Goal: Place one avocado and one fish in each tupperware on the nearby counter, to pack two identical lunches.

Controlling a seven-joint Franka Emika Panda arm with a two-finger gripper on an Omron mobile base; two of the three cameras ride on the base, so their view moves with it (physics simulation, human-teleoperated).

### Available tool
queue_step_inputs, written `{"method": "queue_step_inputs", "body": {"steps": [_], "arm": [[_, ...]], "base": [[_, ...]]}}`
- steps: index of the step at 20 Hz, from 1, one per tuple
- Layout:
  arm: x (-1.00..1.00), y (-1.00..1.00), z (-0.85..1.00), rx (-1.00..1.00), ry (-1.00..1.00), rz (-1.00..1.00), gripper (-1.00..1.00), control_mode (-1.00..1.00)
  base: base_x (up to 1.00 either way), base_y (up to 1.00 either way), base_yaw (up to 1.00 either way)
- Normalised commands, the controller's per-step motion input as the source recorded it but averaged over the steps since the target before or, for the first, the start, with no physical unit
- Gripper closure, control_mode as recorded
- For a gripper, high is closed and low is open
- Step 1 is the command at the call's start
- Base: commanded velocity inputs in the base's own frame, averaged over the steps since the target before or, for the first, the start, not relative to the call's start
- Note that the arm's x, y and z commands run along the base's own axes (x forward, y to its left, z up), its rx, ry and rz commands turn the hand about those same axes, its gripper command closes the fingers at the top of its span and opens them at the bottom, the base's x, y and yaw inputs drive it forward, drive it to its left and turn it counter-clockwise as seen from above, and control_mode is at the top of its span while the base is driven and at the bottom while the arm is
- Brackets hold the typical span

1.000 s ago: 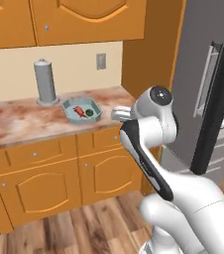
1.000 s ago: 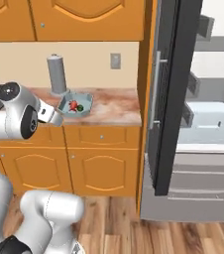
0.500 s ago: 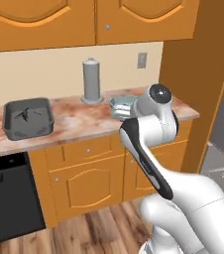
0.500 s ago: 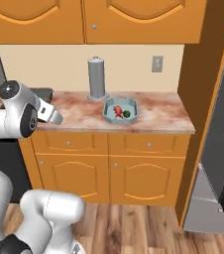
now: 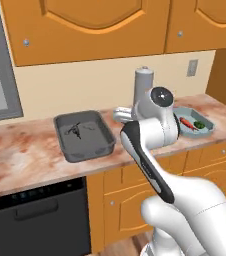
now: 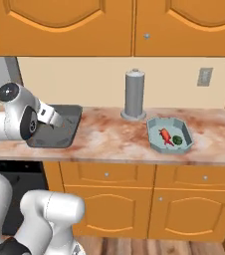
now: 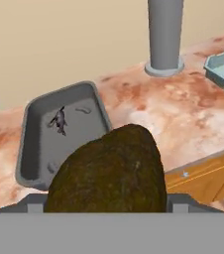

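My gripper [image 7: 109, 202] is shut on the dark brown-olive avocado [image 7: 111, 171], which bulks large at the bottom of the hand view. Ahead and to its left on the counter [image 7: 158, 106] lies the dark grey tupperware [image 7: 86, 131] with the dark grey fish [image 7: 59, 120] in it. In the left base view that tray [image 5: 64, 149] sits left of my arm, with the fish [image 5: 76, 131] inside. Further right along the counter, the pale blue-grey tupperware [image 6: 155, 143] holds the red-orange fish [image 6: 165, 135] and the bright green avocado [image 6: 177, 141]. My hand [image 6: 49, 115] hovers at the dark tray's [image 6: 70, 132] right edge.
An upright grey cylinder [image 6: 135, 94] stands at the back of the counter between the two trays. Orange wall cabinets hang above. A dark dishwasher front [image 5: 35, 220] sits under the counter at left. A wall socket [image 6: 204, 76] is at the right.
The base has driven left along the counter, so the whole scene has shifted right: the fridge has left view and the dark grey tray has come in. The grip is unchanged.
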Motion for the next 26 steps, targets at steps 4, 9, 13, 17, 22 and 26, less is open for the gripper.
{"method": "queue_step_inputs", "body": {"steps": [4,9,13,17,22,26], "arm": [[0.00,0.00,0.00,0.00,0.00,0.00,1.00,1.00],[0.54,0.19,-0.45,-0.03,0.30,-0.05,1.00,-1.00],[0.99,0.00,-0.80,0.00,0.64,-0.18,1.00,-1.00],[0.79,-0.41,-0.58,-0.02,0.28,-0.04,1.00,-1.00],[0.53,-0.52,-0.87,-0.03,0.02,0.00,1.00,-1.00],[0.94,-0.05,-0.91,-0.04,0.00,0.00,1.00,-1.00]], "base": [[0.98,1.00,0.00],[0.35,0.40,0.00],[0.00,0.00,0.00],[0.00,0.00,0.00],[0.00,0.00,0.00],[0.00,0.00,0.00]]}}
